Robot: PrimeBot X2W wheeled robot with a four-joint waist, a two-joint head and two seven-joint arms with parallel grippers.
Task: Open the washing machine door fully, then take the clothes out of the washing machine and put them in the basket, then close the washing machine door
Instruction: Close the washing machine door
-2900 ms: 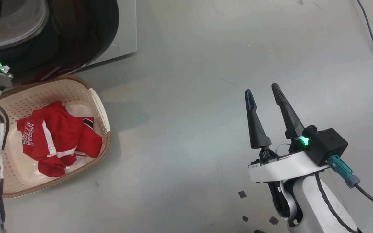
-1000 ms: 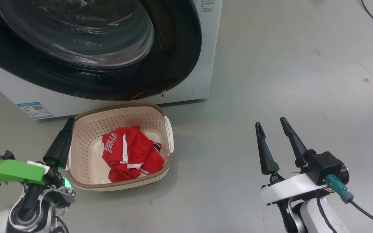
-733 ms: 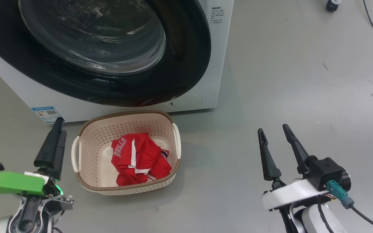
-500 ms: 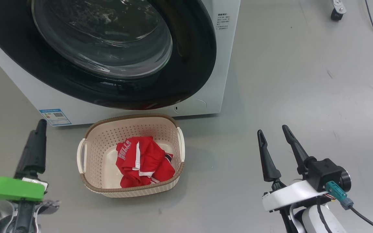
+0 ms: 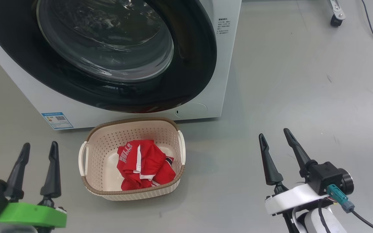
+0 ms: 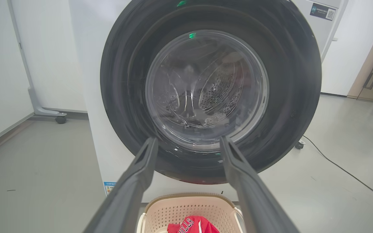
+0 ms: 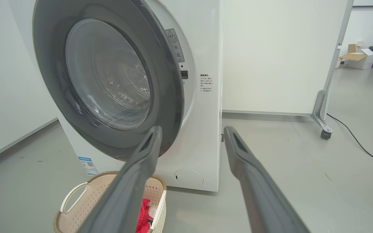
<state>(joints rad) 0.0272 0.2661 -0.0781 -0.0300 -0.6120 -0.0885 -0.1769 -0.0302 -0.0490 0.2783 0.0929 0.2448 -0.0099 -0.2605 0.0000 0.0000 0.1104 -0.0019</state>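
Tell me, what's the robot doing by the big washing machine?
The robot is doing laundry. The red clothes lie in the basket in front of the washing machine, and its round door is partly open. The left gripper and right gripper hang on either side of the basket, both open and holding nothing. The job looks about finished.

Clothes (image 5: 144,165) in basket (image 5: 134,193), door (image 5: 191,64) partly open
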